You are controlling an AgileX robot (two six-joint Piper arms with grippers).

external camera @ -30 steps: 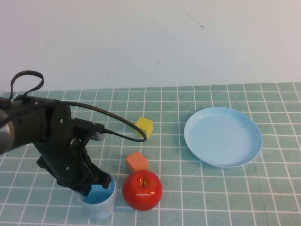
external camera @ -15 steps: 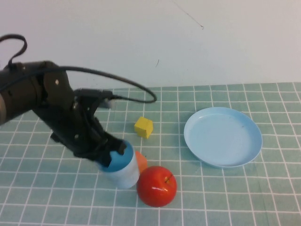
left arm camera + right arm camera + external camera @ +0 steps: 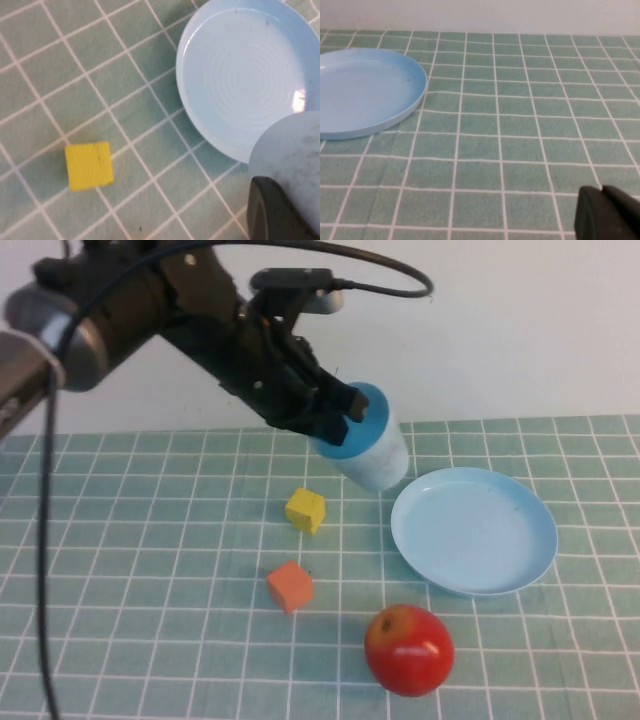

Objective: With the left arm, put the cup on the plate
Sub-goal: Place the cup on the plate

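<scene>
Left gripper (image 3: pixel 335 412) fingers clamp the rim of the cup (image 3: pixel 368 448), a smooth pale-blue tapered tumbler held tilted in the air just left of the plate (image 3: pixel 474 530); the dark, cable-draped left arm (image 3: pixel 160 300) reaches in from the upper left. Plate: round, shallow, glossy plastic, on green gridded cloth (image 3: pixel 150 540). Right gripper (image 3: pixel 610 215): low beside the plate, only a black edge visible, fingers shut, holding nothing.

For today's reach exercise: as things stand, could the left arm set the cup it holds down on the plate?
Probably yes. The left gripper, shut on the tilted cup, hangs just beside the plate, which is bare. The right gripper sits aside.
</scene>
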